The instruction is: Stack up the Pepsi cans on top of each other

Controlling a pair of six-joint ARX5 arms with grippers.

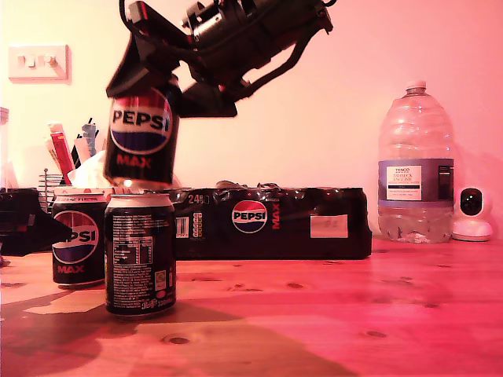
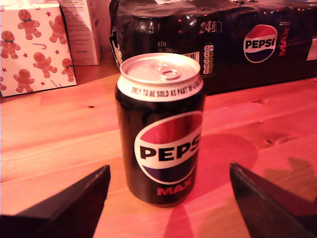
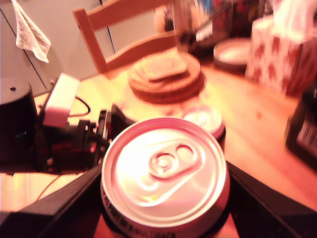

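Your second gripper [image 1: 145, 118] was clamped on a Pepsi can [image 1: 141, 137], fingers tight against both its sides, holding it in the air with a slight tilt. Straight below it stood the base can [image 1: 140, 253], text side to the exterior camera, with the held can's bottom just above its rim or barely touching; you couldn't tell which from these views. So the step in hand was placing can one on can two. The next move called for levelling the held can, centring it over the rim below, lowering it and only then letting go.

Your first gripper [image 2: 168, 198] sat low with jaws spread wide, gripping nothing, and the third can [image 2: 161, 134] stood upright just ahead between its fingertips, ready to be taken. The multipack [image 1: 271, 221] lay behind the cans.
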